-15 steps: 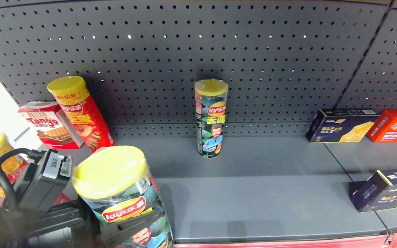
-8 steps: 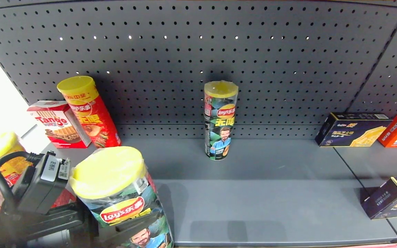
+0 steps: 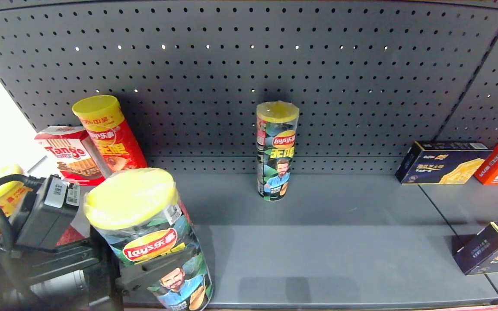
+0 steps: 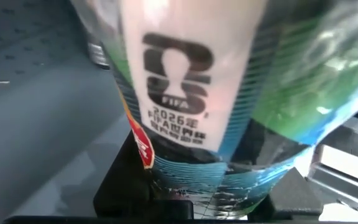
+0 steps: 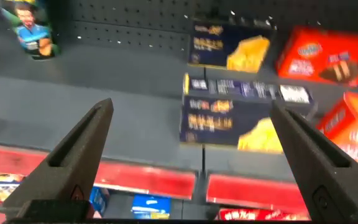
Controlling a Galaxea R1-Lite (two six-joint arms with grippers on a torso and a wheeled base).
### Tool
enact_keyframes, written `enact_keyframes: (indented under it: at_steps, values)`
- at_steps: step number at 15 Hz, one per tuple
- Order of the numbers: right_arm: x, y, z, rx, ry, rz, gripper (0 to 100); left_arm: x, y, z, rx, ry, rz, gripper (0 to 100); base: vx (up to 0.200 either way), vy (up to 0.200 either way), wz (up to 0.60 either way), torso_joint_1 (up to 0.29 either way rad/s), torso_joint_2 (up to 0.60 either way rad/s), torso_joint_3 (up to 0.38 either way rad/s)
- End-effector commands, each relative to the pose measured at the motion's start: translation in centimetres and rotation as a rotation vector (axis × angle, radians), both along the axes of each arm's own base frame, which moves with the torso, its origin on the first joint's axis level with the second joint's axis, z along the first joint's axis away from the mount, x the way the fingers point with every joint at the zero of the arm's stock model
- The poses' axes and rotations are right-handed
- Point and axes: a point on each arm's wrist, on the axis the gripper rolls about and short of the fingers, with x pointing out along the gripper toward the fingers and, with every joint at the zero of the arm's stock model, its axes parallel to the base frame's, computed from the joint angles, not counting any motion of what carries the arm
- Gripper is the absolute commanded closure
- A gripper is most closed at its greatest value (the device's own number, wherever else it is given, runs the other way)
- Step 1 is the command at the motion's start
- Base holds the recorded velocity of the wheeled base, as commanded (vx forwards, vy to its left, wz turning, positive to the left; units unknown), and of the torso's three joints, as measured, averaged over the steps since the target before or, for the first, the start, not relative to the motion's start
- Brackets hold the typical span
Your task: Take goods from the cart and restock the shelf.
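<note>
Head view shows you the left gripper [image 3: 160, 265] clamped around a yellow-lidded chips can [image 3: 145, 224], upright at the near left edge of the shelf [image 3: 339, 246] (you cannot tell whether its base touches the board). A matching can [image 3: 276, 151] stands far back at centre. Your right gripper [image 5: 191, 162] hangs with jaws spread wide, near the dark blue boxes [image 5: 229, 121] on the right.

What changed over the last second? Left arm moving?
The left gripper, shut on the held chip can, raised it slightly at the front of the shelf. The head camera panned a little early on. The standing can and the red can stayed put.
</note>
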Motion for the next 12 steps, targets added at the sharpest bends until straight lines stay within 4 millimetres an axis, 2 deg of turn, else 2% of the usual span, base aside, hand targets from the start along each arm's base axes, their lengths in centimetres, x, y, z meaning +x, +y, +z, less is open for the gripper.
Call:
enact_keyframes:
  at_steps: [1, 6, 10, 12]
  values:
    - [1.8, 0.2, 1.9, -0.014, 0.056, 0.061, 0, 0.1, 0.1, 0.3, -0.008, -0.016, 0.006, 100, 0.000, 0.000, 0.00, 0.000, 0.00, 0.000]
    - [8.2, 2.0, 5.8, -0.037, 0.139, 0.313, 0, 0.2, 0.0, 1.1, -0.022, -0.051, 0.003, 100, 0.000, 0.000, 0.00, 0.000, 0.00, 0.000]
    - [12.3, 3.8, 5.9, -0.049, 0.196, 0.389, 0, 0.8, -0.3, 2.5, -0.041, -0.091, 0.004, 100, 0.000, 0.000, 0.00, 0.000, 0.00, 0.000]
    - [13.6, 4.9, 6.2, -0.047, 0.180, 0.470, 0, 1.0, -0.4, 2.5, -0.039, -0.089, 0.009, 100, 0.000, 0.000, 0.00, 0.000, 0.00, 0.000]
